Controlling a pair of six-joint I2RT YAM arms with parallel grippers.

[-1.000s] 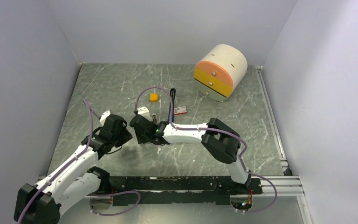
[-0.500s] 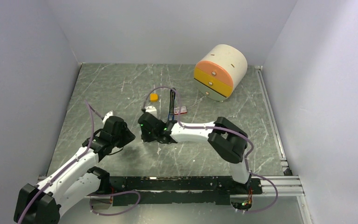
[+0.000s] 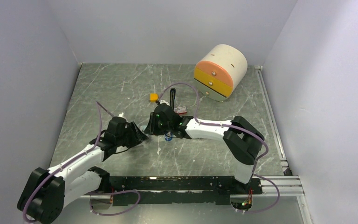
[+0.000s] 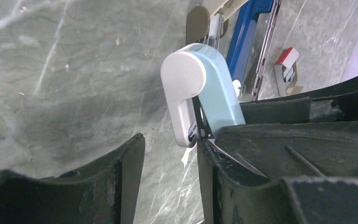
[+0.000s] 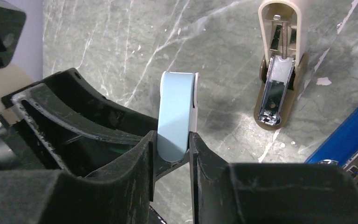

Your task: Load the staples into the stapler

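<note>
My right gripper (image 5: 173, 154) is shut on a small light-blue and white stapler (image 5: 177, 112), held above the table at mid-table in the top view (image 3: 153, 126). My left gripper (image 4: 168, 172) is open and empty. Its fingertips sit just short of that stapler's white end (image 4: 186, 93), in the top view (image 3: 139, 135) close to the left of the right gripper. A beige stapler (image 5: 279, 70) lies open on the table, its metal channel showing. The silver-grey block of staples is not visible in any view.
A long blue-and-black stapler (image 3: 172, 99) lies behind the grippers, with a small red-and-white box (image 3: 181, 110) beside it and an orange-yellow block (image 3: 154, 97) to its left. A round cream drawer unit (image 3: 220, 71) stands at the back right. Grey walls enclose the table.
My right gripper has moved right and away from the near edge, carrying the light-blue stapler. My left gripper has followed to the right and now sits right next to it.
</note>
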